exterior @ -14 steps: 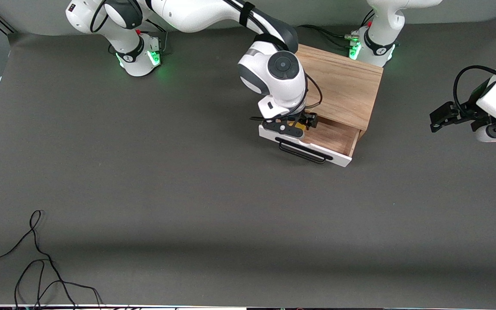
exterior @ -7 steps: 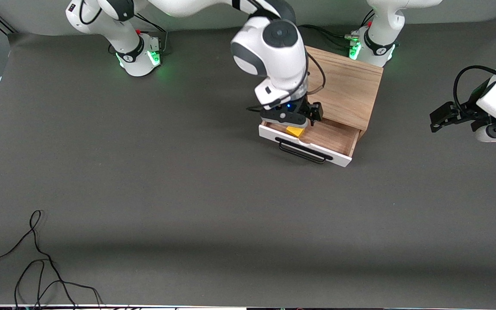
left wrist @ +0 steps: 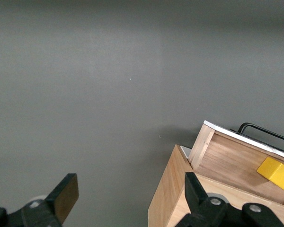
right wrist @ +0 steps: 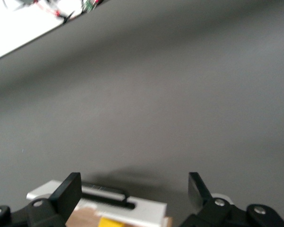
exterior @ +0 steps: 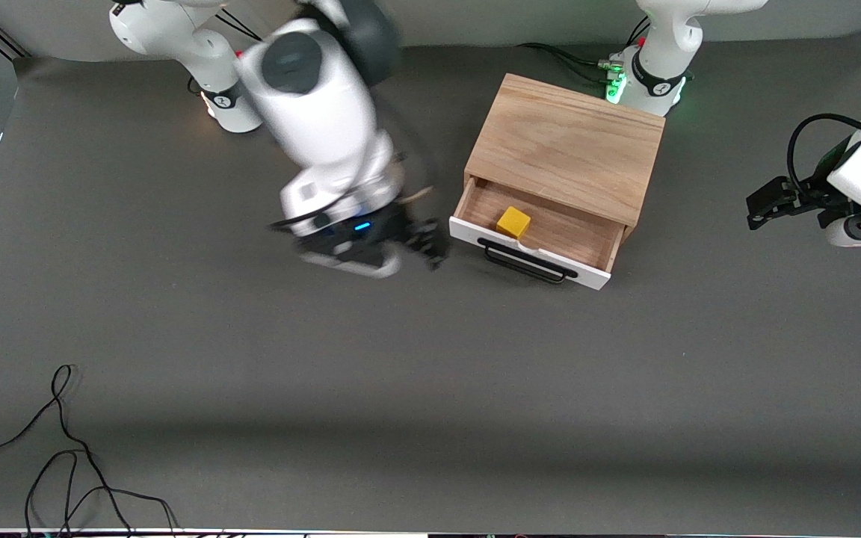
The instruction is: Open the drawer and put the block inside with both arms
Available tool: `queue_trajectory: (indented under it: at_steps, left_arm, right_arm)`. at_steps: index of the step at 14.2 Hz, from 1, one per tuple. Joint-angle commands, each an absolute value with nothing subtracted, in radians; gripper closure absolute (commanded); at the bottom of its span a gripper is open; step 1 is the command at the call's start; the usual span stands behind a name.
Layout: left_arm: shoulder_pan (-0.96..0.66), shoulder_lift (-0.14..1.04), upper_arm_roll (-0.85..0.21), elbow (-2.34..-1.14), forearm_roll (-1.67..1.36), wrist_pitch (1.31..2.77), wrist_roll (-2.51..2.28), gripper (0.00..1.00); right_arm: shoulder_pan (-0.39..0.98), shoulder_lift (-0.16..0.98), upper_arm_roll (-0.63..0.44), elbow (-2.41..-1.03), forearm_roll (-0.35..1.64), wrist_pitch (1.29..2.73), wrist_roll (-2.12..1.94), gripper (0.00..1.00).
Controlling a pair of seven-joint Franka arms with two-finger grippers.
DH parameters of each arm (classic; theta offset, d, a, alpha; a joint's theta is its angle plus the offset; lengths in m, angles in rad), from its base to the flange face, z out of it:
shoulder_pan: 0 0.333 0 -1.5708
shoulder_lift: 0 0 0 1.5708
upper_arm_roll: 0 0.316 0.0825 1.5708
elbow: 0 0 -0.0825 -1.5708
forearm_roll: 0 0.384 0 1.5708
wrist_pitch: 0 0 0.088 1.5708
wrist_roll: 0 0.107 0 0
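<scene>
The light wooden box (exterior: 566,146) stands near the left arm's base. Its drawer (exterior: 550,237) is pulled open, with the white front panel and black wire handle (exterior: 526,262) facing the front camera. The yellow block (exterior: 513,222) lies inside on the brown wood, free of both grippers. My right gripper (exterior: 429,245) is open and empty over the bare table beside the drawer, toward the right arm's end. Its wrist view (right wrist: 132,189) shows the handle (right wrist: 106,194) and block (right wrist: 117,221). My left gripper (exterior: 761,208) waits open at the left arm's end. Its wrist view (left wrist: 130,194) shows the block (left wrist: 274,172) in the drawer (left wrist: 236,158).
A loose black cable (exterior: 64,456) lies on the grey table (exterior: 400,373) near the front edge at the right arm's end. Both green-lit arm bases (exterior: 643,82) stand along the edge farthest from the front camera.
My right gripper let go of the block in the drawer, rose and swung away toward the right arm's end. The block now lies alone in the drawer. The left arm has not moved.
</scene>
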State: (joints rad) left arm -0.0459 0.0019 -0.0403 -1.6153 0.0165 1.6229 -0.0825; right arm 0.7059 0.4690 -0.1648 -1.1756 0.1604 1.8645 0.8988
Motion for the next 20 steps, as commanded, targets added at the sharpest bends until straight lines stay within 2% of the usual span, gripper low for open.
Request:
queue_trajectory:
  at_steps: [1,6,8,13,20]
  left_arm:
    - [-0.041,-0.003,-0.041,-1.612,0.006,1.624,-0.064,0.0]
    - [-0.041,-0.002,-0.041,-1.612,0.002,1.624,-0.066,0.0]
    - [-0.041,-0.002,-0.04,-1.612,0.002,1.624,-0.066,0.0]
    - [-0.041,0.0,-0.041,-1.612,0.002,1.626,-0.066,0.0]
    - [-0.035,0.0,-0.041,-1.612,0.002,1.626,-0.066,0.0]
  right_arm:
    - [0.599,0.329,-0.156,-1.337,0.187,1.859,0.751,0.0]
    - [0.307,0.166,-0.13,-1.489,0.184,1.812,0.502,0.0]
    - [0.203,0.124,-0.12,-1.511,0.175,1.758,0.354,0.0]
    - [-0.02,0.103,0.09,-1.511,-0.028,1.641,0.304,0.0]
    - [-0.034,0.118,0.106,-1.486,0.011,1.635,0.285,0.0]
